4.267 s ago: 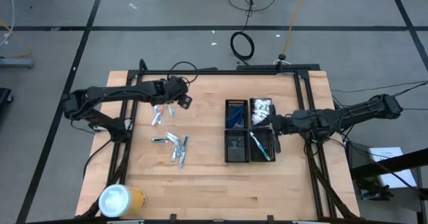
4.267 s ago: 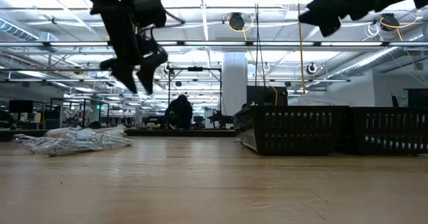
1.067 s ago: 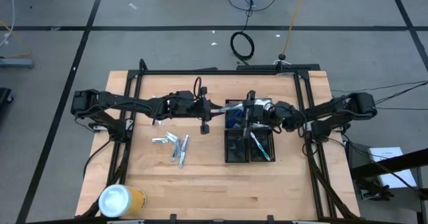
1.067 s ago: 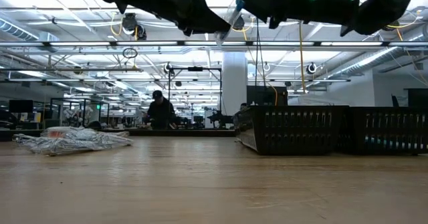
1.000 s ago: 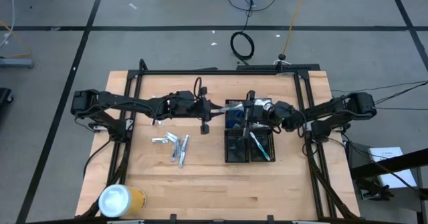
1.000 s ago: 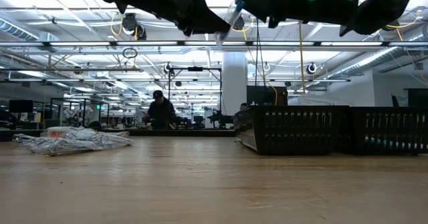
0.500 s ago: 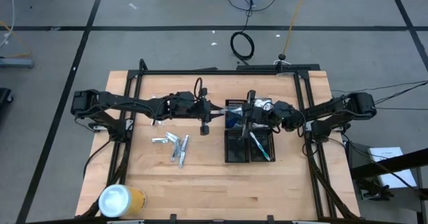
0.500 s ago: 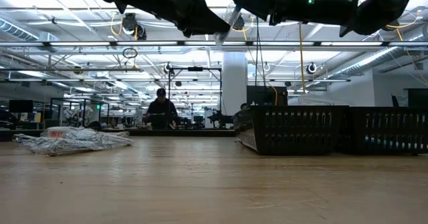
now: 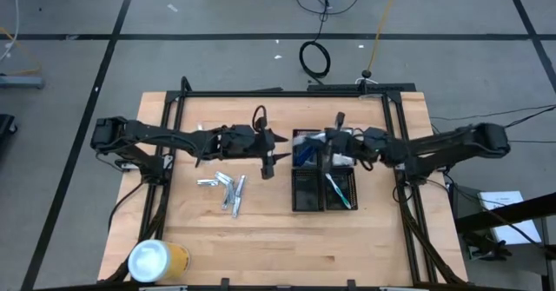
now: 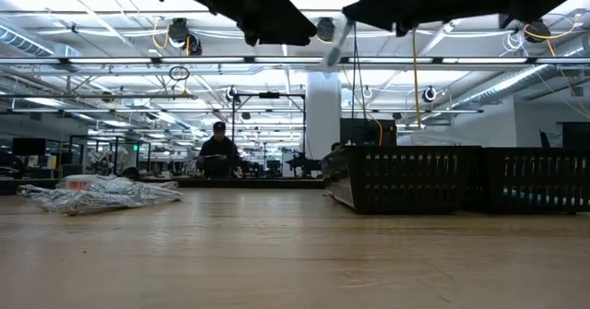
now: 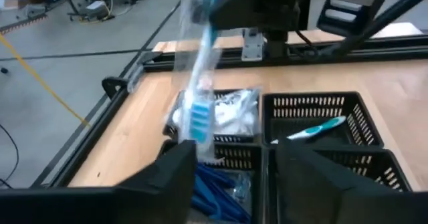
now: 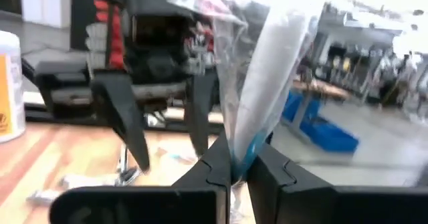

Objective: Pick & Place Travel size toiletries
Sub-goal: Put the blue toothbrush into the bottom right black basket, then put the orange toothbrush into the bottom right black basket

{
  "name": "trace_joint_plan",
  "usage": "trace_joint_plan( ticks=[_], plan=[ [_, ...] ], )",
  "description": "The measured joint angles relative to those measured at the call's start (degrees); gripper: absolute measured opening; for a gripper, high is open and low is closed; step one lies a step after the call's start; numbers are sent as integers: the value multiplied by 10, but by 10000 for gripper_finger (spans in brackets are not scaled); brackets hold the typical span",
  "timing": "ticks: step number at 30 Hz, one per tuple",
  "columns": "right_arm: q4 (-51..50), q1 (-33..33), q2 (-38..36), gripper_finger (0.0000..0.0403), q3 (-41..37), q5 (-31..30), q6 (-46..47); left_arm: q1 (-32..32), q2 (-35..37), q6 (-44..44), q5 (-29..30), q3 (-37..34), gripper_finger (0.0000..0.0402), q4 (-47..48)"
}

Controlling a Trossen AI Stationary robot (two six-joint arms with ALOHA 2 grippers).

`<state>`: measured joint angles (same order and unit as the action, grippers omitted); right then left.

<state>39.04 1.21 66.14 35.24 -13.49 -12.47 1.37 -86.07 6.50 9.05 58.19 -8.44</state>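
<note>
1. The left gripper (image 11: 231,177) has its fingers (image 11: 175,177) spread apart, holding nothing.
2. Just ahead of it hangs a wrapped toothbrush (image 11: 198,100), held from above by the right gripper (image 11: 257,13).
3. Beyond and below sit black trays (image 11: 311,107) holding blue razors (image 11: 214,190), white packets (image 11: 231,114) and a teal toothbrush (image 11: 319,127).

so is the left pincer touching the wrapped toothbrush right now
Apart. The left wrist view shows the wrapped toothbrush hanging from the right pincer, clear of the left pincer's open fingers.
</note>
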Motion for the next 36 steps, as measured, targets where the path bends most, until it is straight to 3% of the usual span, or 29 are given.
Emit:
trace_joint_plan(
  ticks=[4,8,12,20,29,36],
  plan=[
    [-142,-1,-77,16,0,11,79,-5,0,24,10,3,263,5],
    [-319,-1,-150,16,0,90,216,-2,0,17,90,3,291,52],
    [-477,-15,-192,16,0,168,345,18,0,-21,174,3,295,123],
    [-656,-63,-192,18,0,198,447,52,0,-86,181,3,273,174],
    [-656,-70,-164,141,0,198,446,58,0,-103,180,3,258,184],
    [-601,-77,-166,228,0,201,415,72,0,-180,179,3,260,274]
  ],
)
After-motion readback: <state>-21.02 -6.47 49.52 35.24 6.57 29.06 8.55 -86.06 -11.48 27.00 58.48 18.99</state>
